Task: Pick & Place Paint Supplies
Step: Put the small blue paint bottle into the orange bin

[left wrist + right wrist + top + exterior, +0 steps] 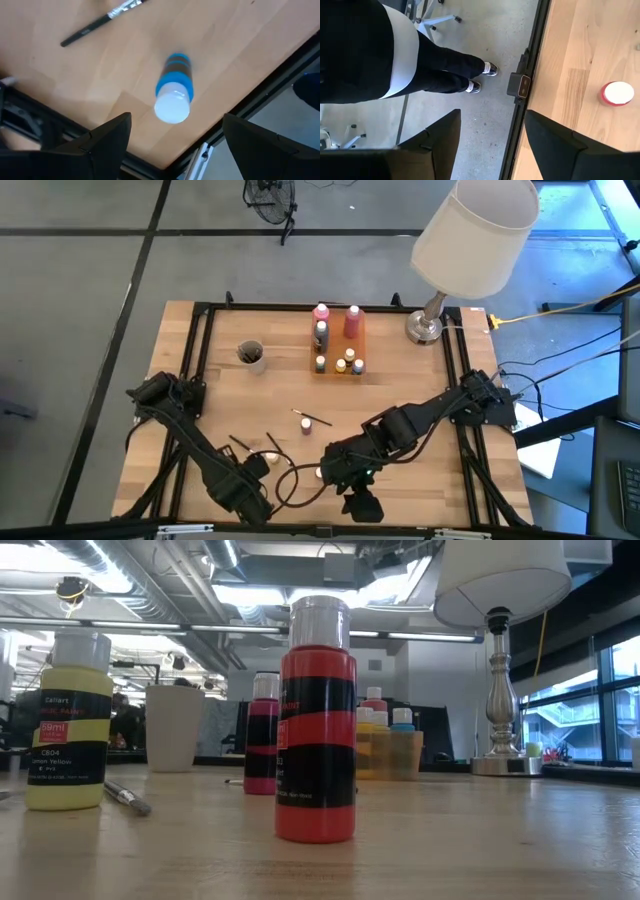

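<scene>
A blue paint bottle (pixel 173 90) with a white cap stands upright near the table's front edge. My left gripper (pixel 175 145) hangs open above it, pointing down, one finger to each side and clear of it; in the high view the left gripper (pixel 245 495) hides the bottle. My right gripper (pixel 492 140) is open and holds nothing, slanting down over the near edge, with a red bottle (pixel 618 93) beside it on the table. A thin dark brush (pixel 100 22) lies flat on the wood. In the low view the red bottle (pixel 315 720) and a yellow bottle (pixel 68 725) stand upright.
More bottles stand on a wooden tray (pixel 337 340) at the far middle, and a cup (pixel 250 355) to its left. The white-shaded lamp (pixel 470 240) stands at the far right. Brushes (pixel 312 418) lie mid-table. A person's legs (pixel 445 70) show beyond the near edge.
</scene>
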